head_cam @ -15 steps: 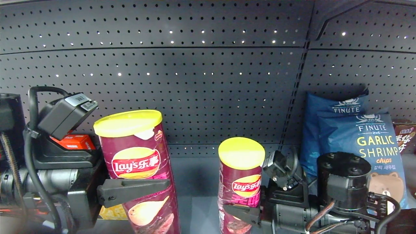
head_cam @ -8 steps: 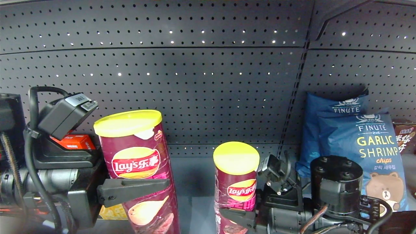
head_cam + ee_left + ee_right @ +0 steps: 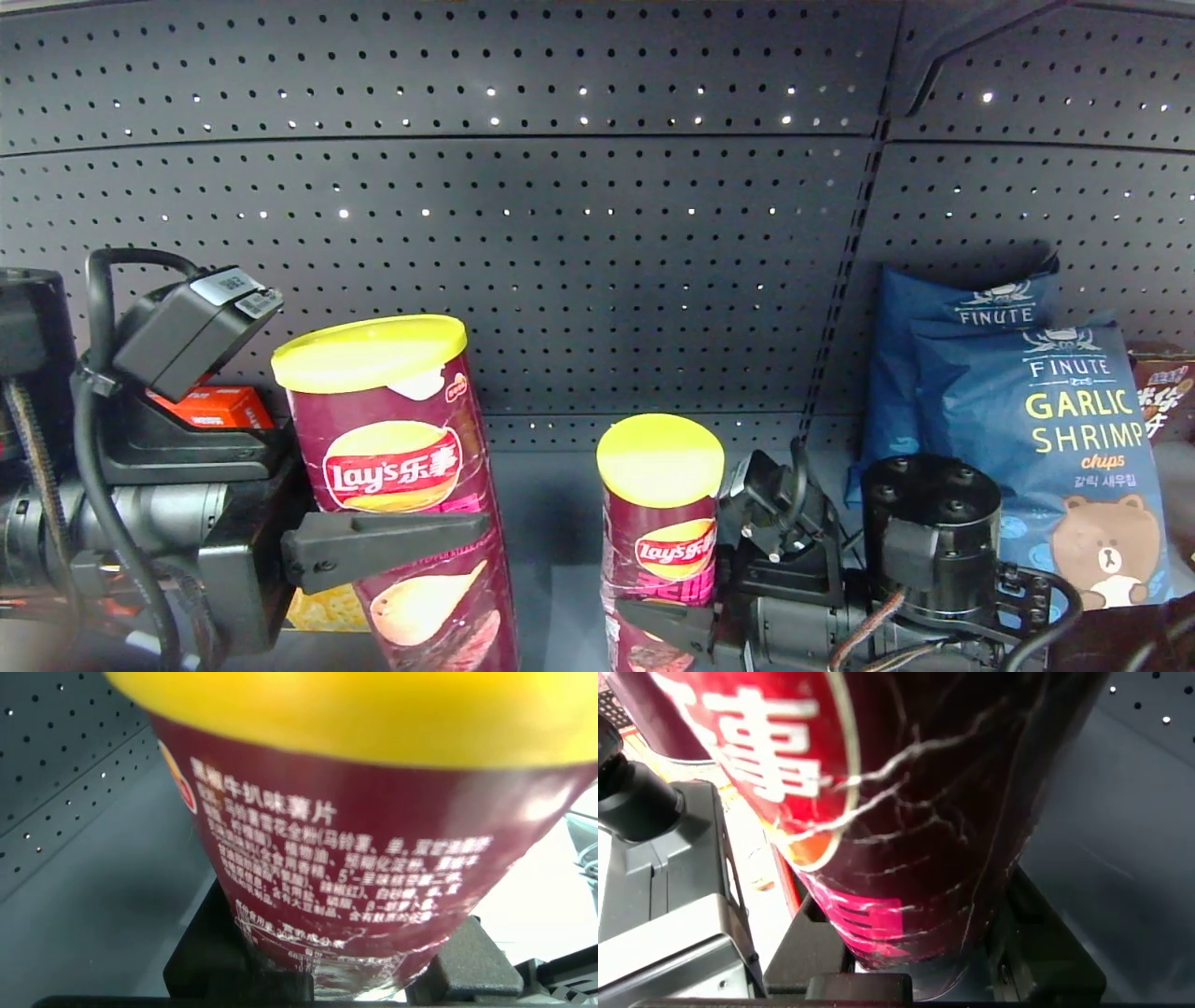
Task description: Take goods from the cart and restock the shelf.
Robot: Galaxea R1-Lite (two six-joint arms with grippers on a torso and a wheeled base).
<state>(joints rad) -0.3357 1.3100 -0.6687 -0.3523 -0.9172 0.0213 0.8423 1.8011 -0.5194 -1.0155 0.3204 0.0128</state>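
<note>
Perforated dark panel (image 3: 597, 233) backs the shelf (image 3: 551, 476), with blue bags (image 3: 1074, 420) at 4 o'clock and an orange box (image 3: 210, 408) at 9 o'clock. The likeliest trouble is the right can (image 3: 661, 532) tipping when it is set down, since its grip sits low under a tall body. A sideways drift could also knock it into the bags. The left can (image 3: 392, 448) could scrape the box if it swings toward 9 o'clock. The left tool (image 3: 411, 551) pinches the left can around its middle at 8 o'clock. The right tool (image 3: 653, 625) pinches the right can near its lower part at 6 o'clock. Both cans stand upright with their yellow lids up, well apart. Their bases are hidden, so contact with the shelf cannot be told.
</note>
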